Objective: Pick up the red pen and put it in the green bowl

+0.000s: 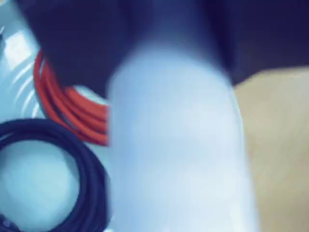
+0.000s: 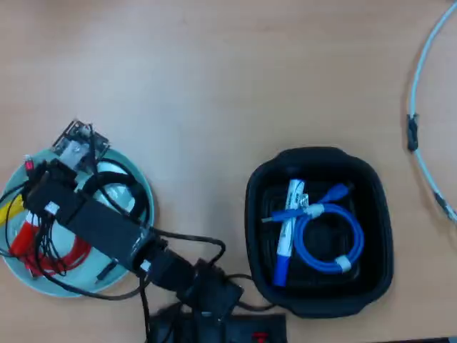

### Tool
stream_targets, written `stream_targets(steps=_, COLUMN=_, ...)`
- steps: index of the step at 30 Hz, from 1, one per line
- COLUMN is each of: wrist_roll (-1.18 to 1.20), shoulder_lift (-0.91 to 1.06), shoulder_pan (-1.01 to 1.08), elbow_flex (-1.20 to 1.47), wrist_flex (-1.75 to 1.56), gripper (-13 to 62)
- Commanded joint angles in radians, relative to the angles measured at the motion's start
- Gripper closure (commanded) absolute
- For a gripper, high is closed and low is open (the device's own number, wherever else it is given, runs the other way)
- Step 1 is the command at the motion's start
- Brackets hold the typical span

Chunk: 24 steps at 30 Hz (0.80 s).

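The green bowl (image 2: 66, 289) sits at the left of the overhead view and holds coiled cables. My gripper (image 2: 39, 187) hangs over its left part. The wrist view is blurred: a thick white barrel, the red pen (image 1: 178, 154), fills the middle and comes out from under the dark gripper at the top. It looks held, above the bowl's pale floor (image 1: 36, 183). In the overhead view the arm hides the barrel, and only a red end (image 2: 23, 232) shows at the bowl's left. The jaws themselves are not distinct.
In the bowl lie a red cable coil (image 2: 64, 257) (image 1: 67, 104), a black cable coil (image 2: 127, 187) (image 1: 89, 166) and a yellow strip (image 2: 10, 211). The black tray (image 2: 375, 207) on the right holds a blue-capped marker (image 2: 289, 229) and a blue cable (image 2: 335, 246). A white cable (image 2: 418, 93) lies far right.
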Motion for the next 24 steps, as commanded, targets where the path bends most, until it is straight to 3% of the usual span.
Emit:
stream_targets(steps=1, wrist_roll=0.014, shoulder_lift=0.080, shoulder_pan=-0.026, elbow_flex=-0.052, wrist_flex=-0.071, gripper=56.4)
stream_targets(steps=24, wrist_roll=0.017, shoulder_lift=-0.149, shoulder_pan=-0.069, elbow_flex=-0.051, wrist_flex=-0.272, gripper=56.4)
